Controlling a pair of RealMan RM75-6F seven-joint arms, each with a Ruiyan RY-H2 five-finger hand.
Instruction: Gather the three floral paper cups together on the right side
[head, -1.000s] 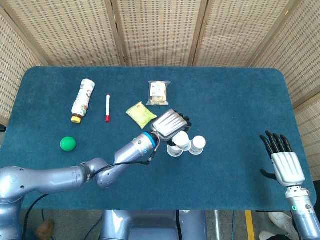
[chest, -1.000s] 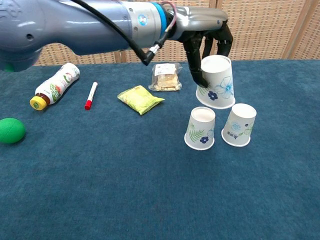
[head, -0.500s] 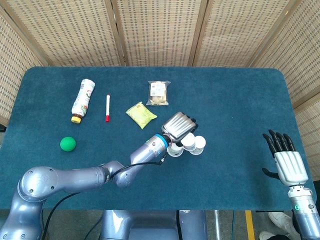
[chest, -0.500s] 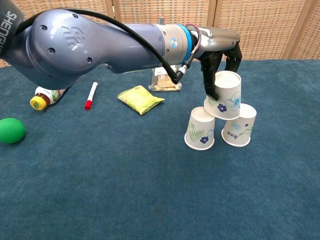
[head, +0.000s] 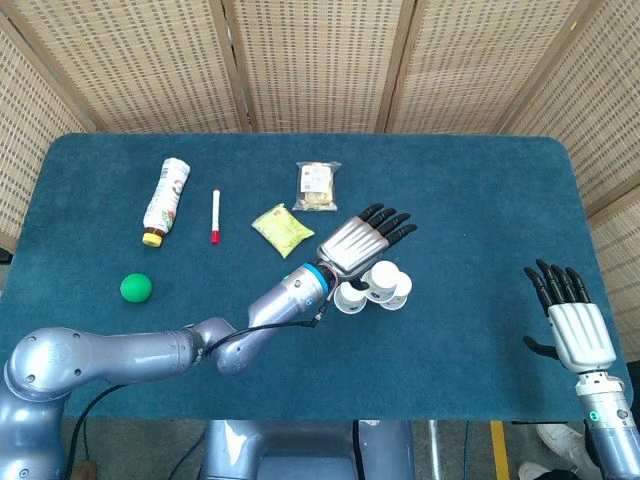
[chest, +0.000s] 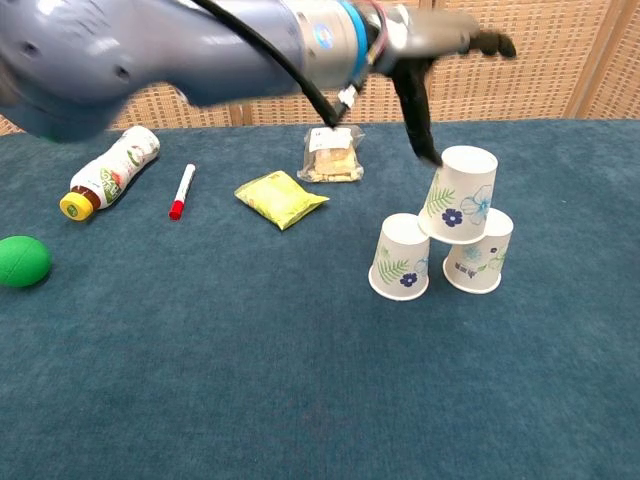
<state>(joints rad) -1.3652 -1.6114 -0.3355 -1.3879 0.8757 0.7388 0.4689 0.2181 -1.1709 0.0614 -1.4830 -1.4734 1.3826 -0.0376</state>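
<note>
Cup released onto the pair, left hand lifted clear

Fingers of the left hand (head: 360, 238) were spread wide and straight, holding nothing, where half a second earlier they had been wrapped around the top cup (chest: 460, 195). That hand had risen from the cup; in the chest view (chest: 440, 45) it appeared blurred, with only one fingertip reaching down near the cup's upturned base, and whether it touched could not be told.

The top cup sat upside down, tilted a little, resting on the two lower floral cups, bridging the gap between them. A second earlier it had been carried in the air behind them. The left lower cup (chest: 401, 257) and the right lower cup (chest: 479, 251) stood inverted on the blue table (chest: 300, 380), close together and unmoved across the frames. From above, the three cups formed a tight cluster (head: 375, 288) just right of the left hand's wrist.

Left of the cups, the yellow packet (chest: 281, 199), the snack bag (chest: 333, 154), the red marker (chest: 182, 191), the bottle (chest: 108, 174) and the green ball (chest: 21, 261) lay as before.

The right hand (head: 570, 325) rested well right of the cups at the table's edge, fingers extended and apart, empty, barely shifted.
</note>
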